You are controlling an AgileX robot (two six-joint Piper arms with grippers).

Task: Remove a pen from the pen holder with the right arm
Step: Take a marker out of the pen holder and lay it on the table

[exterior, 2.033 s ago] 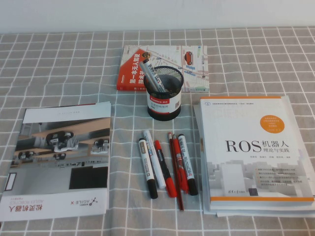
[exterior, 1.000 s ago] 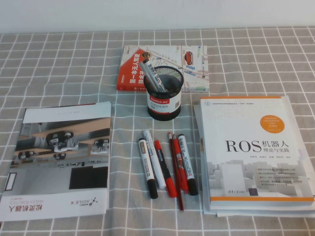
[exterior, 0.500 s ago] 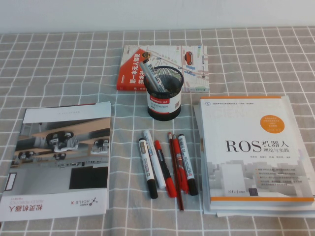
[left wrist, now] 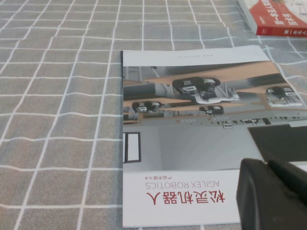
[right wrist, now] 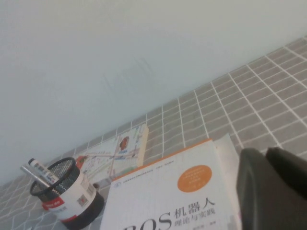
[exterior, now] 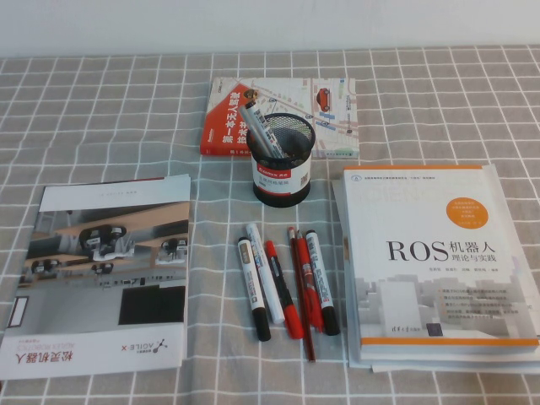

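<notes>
The black mesh pen holder (exterior: pixel 283 164) stands upright in the middle of the table, and pens (exterior: pixel 256 126) lean out of it toward the back left. Neither arm appears in the high view. Seen from the right wrist, my right gripper (right wrist: pixel 265 152) is shut and empty, held back short of the ROS book (right wrist: pixel 177 201), well away from the pen holder (right wrist: pixel 67 194) and its pens (right wrist: pixel 41 172). In the left wrist view my left gripper (left wrist: pixel 267 163) is shut with nothing in it, held back short of the AgileX booklet (left wrist: pixel 192 143).
Several loose markers and pens (exterior: pixel 287 283) lie in front of the holder. A stack topped by the ROS book (exterior: pixel 439 261) sits to the right, the booklet (exterior: pixel 105 270) to the left, and a map-cover book (exterior: pixel 283 114) behind the holder. A grey checked cloth (exterior: pixel 101 110) covers the table.
</notes>
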